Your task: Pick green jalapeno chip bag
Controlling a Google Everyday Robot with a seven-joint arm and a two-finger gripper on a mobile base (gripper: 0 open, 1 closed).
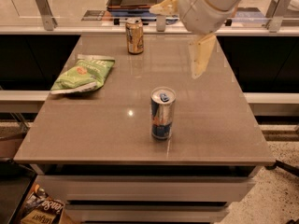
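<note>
So there's a big grey-brown bench (219, 120) with three things on it. The pincer (174, 42) hangs over the far right part, above the surface and not touching anything. Its two pale yellow fingers (201, 55) look spread wide, as far as I can tell from this angle. The green jalapeno chip bag (84, 73) lies flat near the left edge, well apart from the pincer. A blue can (162, 113) stands upright mid-bench, and a gold can (135, 30) stands at the back.
</note>
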